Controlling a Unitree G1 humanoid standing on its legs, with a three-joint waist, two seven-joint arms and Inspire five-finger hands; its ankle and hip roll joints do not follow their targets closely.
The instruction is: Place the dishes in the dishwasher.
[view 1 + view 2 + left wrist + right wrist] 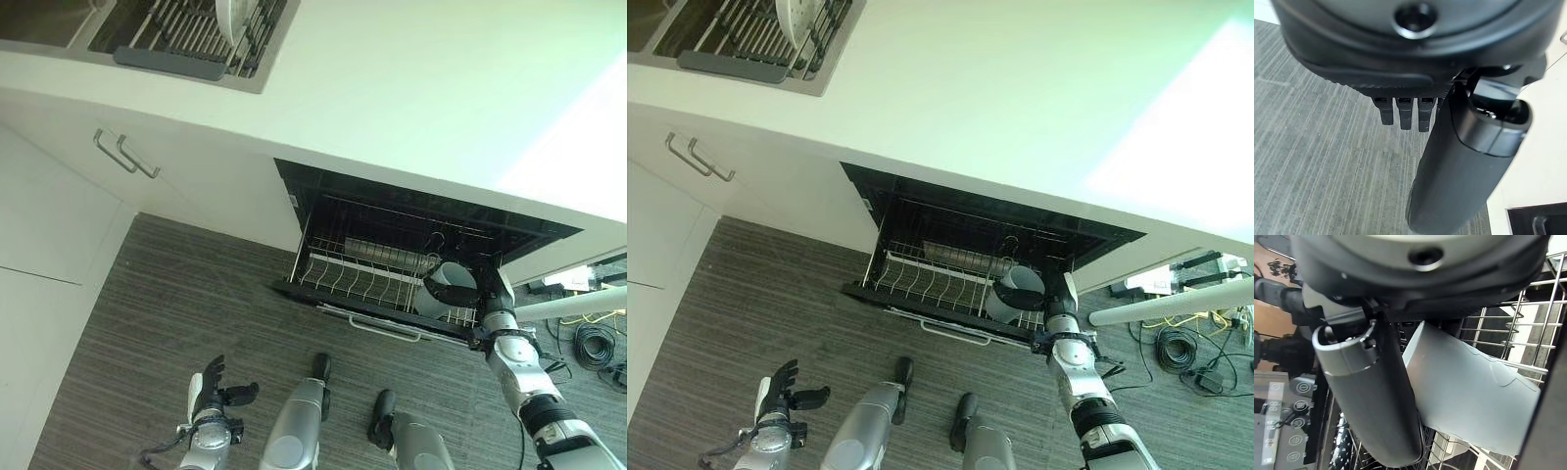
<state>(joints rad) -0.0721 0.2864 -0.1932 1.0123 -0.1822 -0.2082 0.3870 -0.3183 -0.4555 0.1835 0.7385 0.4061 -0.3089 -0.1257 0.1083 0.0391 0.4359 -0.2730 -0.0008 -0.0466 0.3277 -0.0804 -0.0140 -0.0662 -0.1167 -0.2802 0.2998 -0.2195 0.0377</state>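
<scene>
The dishwasher (pixel 323 196) stands open under the white counter, its wire rack (pixel 353 279) pulled out over the floor. At the rack's right end my right hand (pixel 487 286) is curled round a pale grey cup (pixel 449 287), holding it tilted among the wires. The right wrist view shows the thumb (pixel 1371 396) lying along the cup (pixel 1469 396) with rack wires behind. My left hand (pixel 211 392) hangs low over the grey floor, left of the rack, fingers spread and holding nothing. A white plate (pixel 230 18) stands in the sink's drying rack.
The sink (pixel 176 49) is set in the counter at the far left. Two cabinet handles (pixel 125 154) are below it. The left part of the dishwasher rack (pixel 921 279) holds nothing. A white bar (pixel 578 304) and coiled cords (pixel 593 343) lie on the floor to the right.
</scene>
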